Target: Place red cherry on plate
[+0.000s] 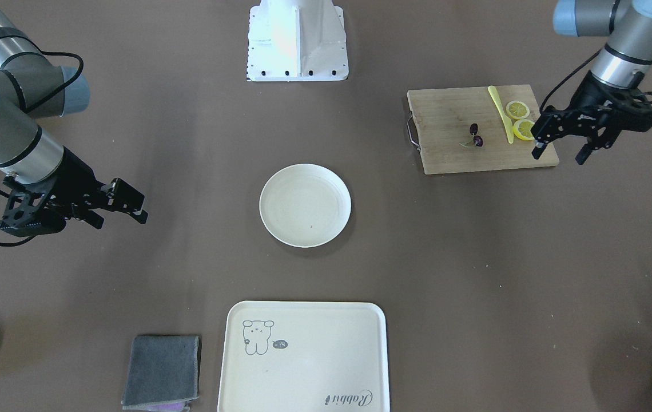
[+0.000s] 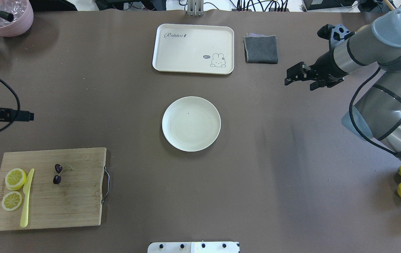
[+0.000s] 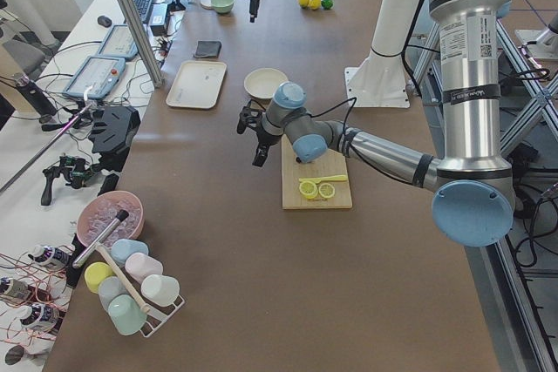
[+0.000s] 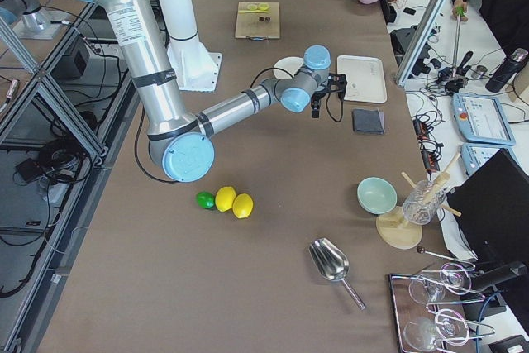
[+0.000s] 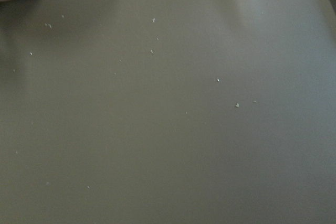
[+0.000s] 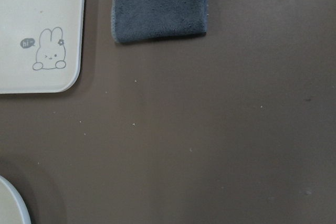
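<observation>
At the table's left in the overhead view, the red cherry [image 2: 57, 174] lies on the cutting board [image 2: 74, 203], well apart from the bare plate [image 2: 191, 123] at centre. My left gripper [image 1: 559, 151] hangs at the board's edge, fingers spread and empty; at far right, my right gripper [image 2: 299, 84] is likewise spread and empty. Step in hand, by my judgement: approach before pick-up; next, centre the left gripper over the cherry, descend, and close gently.

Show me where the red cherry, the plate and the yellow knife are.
red cherry [image 2: 57, 179]: overhead view, on the lower cherry of the pair.
plate [image 2: 191, 123]: overhead view, on its bare centre.
yellow knife [image 2: 27, 197]: overhead view, on the middle of its length.
</observation>
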Available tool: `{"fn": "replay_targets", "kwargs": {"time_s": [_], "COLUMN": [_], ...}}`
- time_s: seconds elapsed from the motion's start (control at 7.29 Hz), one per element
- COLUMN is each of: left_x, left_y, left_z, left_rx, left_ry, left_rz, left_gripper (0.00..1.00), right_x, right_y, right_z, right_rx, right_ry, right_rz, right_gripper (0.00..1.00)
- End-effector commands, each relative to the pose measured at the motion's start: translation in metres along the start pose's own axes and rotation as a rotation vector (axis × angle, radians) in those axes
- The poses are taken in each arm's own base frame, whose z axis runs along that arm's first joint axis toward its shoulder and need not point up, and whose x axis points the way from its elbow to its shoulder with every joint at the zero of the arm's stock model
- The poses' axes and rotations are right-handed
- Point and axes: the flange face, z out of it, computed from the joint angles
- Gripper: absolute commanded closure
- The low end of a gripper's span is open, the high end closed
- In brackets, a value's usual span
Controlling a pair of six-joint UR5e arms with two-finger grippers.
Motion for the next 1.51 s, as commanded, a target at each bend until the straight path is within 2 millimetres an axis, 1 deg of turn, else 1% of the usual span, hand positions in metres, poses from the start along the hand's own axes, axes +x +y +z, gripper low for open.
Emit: {"fn": "replay_targets", "kwargs": {"time_s": [0.0, 0.14, 0.27, 0.55, 0.82, 0.96, 1.1, 1.24, 1.37], "left_x": [0.052, 0.073, 0.085, 0.082, 0.082, 0.080, 0.079, 0.077, 0.075], "left_y": [0.064, 0.094, 0.112, 0.119, 0.132, 0.133, 0.133, 0.134, 0.134], "left_z": [0.027, 0.041, 0.048, 0.054, 0.063, 0.065, 0.066, 0.067, 0.069], "left_rx": [0.013, 0.019, 0.015, 0.000, -0.023, -0.026, -0.028, -0.028, -0.030], "left_ry": [-0.025, -0.028, -0.027, -0.038, -0.050, -0.054, -0.057, -0.063, -0.069], "left_rz": [-0.098, -0.111, -0.099, -0.089, -0.072, -0.070, -0.070, -0.068, -0.067], "left_gripper": [0.03, 0.03, 0.03, 0.03, 0.04, 0.12, 0.28, 0.51, 0.63], "right_x": [0.009, 0.010, 0.011, 0.008, 0.006, 0.005, 0.004, 0.004, 0.004], "right_y": [-0.003, -0.003, -0.006, -0.007, -0.007, -0.008, -0.008, -0.008, -0.008], "right_z": [-0.002, -0.003, -0.005, -0.006, -0.008, -0.008, -0.009, -0.009, -0.009], "right_rx": [0.007, 0.011, 0.014, 0.019, 0.025, 0.026, 0.026, 0.028, 0.028], "right_ry": [0.008, 0.010, 0.011, 0.009, 0.007, 0.006, 0.005, 0.004, 0.004], "right_rz": [-0.018, -0.017, -0.014, -0.016, -0.018, -0.019, -0.020, -0.020, -0.020], "right_gripper": [0.00, 0.00, 0.00, 0.00, 0.00, 0.00, 0.00, 0.00, 0.00]}}
